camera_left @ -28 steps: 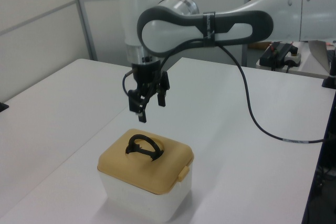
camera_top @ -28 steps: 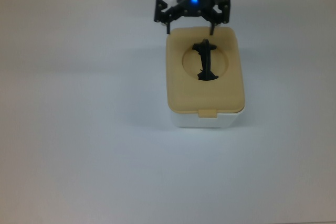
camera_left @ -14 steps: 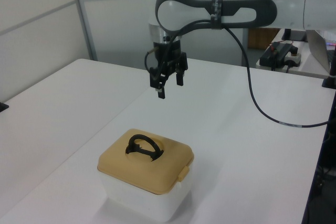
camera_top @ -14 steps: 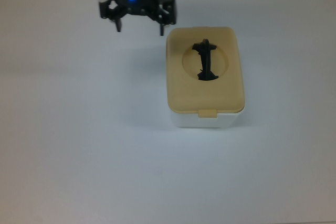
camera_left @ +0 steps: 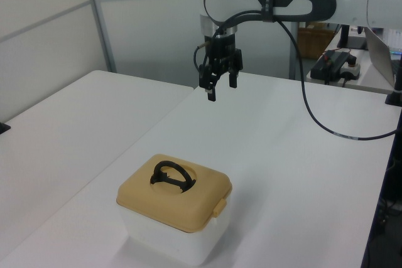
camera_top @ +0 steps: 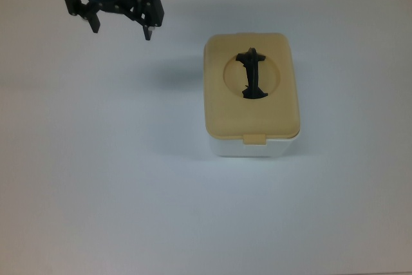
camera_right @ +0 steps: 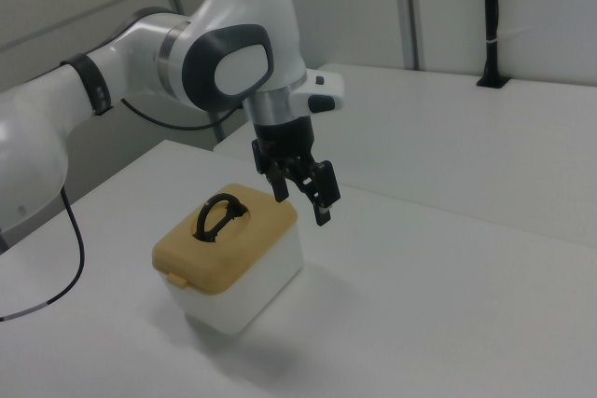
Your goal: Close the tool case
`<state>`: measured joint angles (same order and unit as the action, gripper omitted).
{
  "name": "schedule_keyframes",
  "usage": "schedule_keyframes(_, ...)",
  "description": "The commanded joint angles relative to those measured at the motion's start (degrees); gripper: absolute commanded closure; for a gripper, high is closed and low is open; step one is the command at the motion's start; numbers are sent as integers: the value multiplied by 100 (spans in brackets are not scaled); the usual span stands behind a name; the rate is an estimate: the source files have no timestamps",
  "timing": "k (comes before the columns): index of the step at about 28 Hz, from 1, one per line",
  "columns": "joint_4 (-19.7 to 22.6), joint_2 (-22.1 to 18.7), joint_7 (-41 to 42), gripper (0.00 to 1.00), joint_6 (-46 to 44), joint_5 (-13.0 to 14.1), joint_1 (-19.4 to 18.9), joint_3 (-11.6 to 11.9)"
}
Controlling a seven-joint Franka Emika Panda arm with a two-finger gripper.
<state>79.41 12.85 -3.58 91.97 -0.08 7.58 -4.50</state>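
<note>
The tool case stands on the white table as a white tub (camera_top: 248, 149) with its beige lid (camera_top: 282, 104) lying flat on top. The black handle (camera_top: 252, 74) stands up in the lid's round recess, and a small tab (camera_top: 255, 138) hangs over the near edge. My gripper (camera_top: 121, 30) hovers open and empty above the table, well off toward the top view's upper left, clear of the case. In the left view the gripper (camera_left: 217, 87) hangs high behind the lid (camera_left: 188, 204). In the right view the gripper (camera_right: 302, 206) is just right of the lid (camera_right: 238, 247).
The white table (camera_top: 129, 178) spreads wide around the case. A black cable (camera_left: 314, 123) trails from the arm across the table at the left view's right. A black post (camera_right: 491, 25) stands at the far table edge in the right view.
The open gripper has moved from just behind the lid toward the top view's left, ending far from the case. The case has not moved.
</note>
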Motion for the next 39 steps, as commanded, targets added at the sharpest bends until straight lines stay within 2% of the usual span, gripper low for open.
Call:
schedule_keyframes(1, 162, -195, 165, 0, -144, -27, 120, 2)
schedule_keyframes(11, 180, -160, 173, 0, -144, -150, 182, 10)
schedule_keyframes(39, 180, -125, 261, 0, -127, -150, 261, 19)
